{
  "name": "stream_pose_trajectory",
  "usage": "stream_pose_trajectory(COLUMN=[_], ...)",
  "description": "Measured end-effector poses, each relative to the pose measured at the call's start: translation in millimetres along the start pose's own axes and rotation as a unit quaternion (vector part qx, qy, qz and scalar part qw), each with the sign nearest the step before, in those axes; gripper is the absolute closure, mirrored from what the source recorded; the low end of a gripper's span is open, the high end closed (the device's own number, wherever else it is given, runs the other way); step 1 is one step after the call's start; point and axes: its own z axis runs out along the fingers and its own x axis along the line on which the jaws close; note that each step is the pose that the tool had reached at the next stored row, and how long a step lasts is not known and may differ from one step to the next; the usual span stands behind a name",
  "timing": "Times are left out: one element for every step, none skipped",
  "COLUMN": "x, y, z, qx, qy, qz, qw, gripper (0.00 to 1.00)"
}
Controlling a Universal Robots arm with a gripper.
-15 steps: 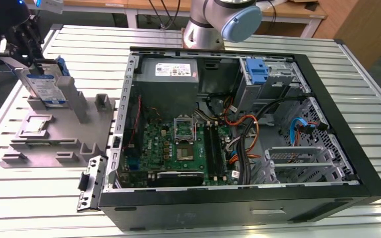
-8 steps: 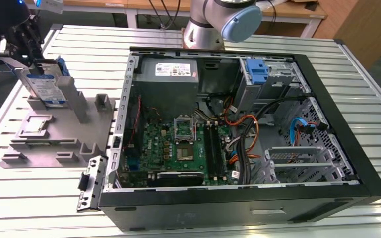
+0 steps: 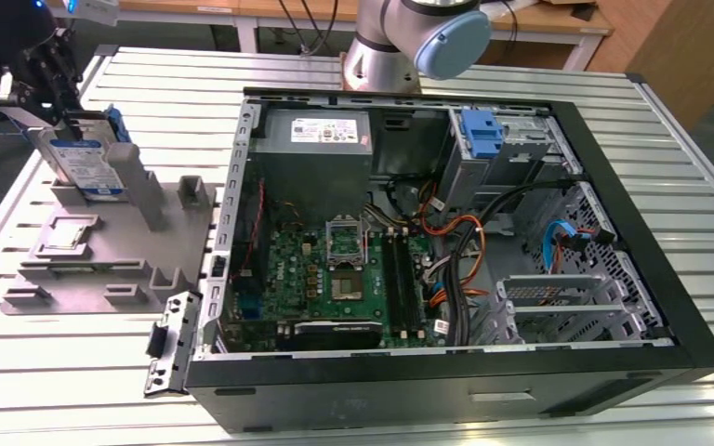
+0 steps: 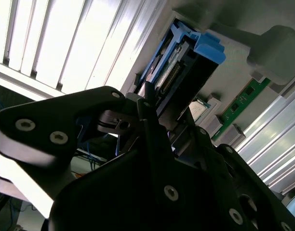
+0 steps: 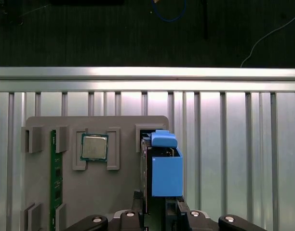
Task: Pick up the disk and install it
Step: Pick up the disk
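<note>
Fig. 1. My jaws sit at the upper end of the disk, at the exterior view's far left; they are clenched on it. The disk stands upright in a slot of the grey holder, its labelled face toward the camera and blue rails along its edges. In the first wrist view the disk is seen end-on in the holder. In the same holder a square chip lies in its own recess beside the disk, and a green memory stick sits further off. The second wrist view shows the disk close up, its connector visible, with the memory stick beyond. The holder rests on the slatted metal table, just beside the open computer case, which lies on its side toward the exterior view's right. Inside the case a blue bracket sits near the grey power supply; my arm rises behind the case
</note>
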Motion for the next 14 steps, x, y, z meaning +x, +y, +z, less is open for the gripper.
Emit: stream_pose_trajectory(x=[0.0, 0.0, -0.1, -0.1, -0.2, -0.2, -0.3, -0.3, -0.4, -0.4, -0.4, -0.4, -0.4, -0.4], y=[0.0, 0.1, 0.1, 0.1, 0.1, 0.1, 0.1, 0.1, 0.2, 0.1, 0.1, 0.1, 0.1, 0.1], z=[0.0, -0.5, -1.6, -3.0, -4.8, -6.4, -7.8, -9.0, -9.6, -9.6, -9.6, -9.8, -9.9, -9.9], qx=[0.0001, 0.0001, 0.0001, 0.0001, 0.0, 0.0, 0.0, 0.0001, 0.0, 0.0002, 0.0002, 0.0001, 0.0, 0.0001], qy=[0.0, 0.0, -0.0001, 0.0, 0.0, 0.0, 0.0, 0.0, 0.0, -0.0001, -0.0001, 0.0, 0.0, 0.0], qz=[0.0, 0.0, 0.0, 0.0, 0.0, 0.0, 0.0, 0.0, 0.0, 0.0, 0.0, 0.0, 0.0, 0.0], qw=[1.0, 1.0, 1.0, 1.0, 1.0, 1.0, 1.0, 1.0, 1.0, 1.0, 1.0, 1.0, 1.0, 1.0], gripper=[0.65, 0.65, 0.65, 0.65, 0.65, 0.65, 0.65, 0.65, 0.65, 0.65, 0.65, 0.65, 0.65, 0.65])
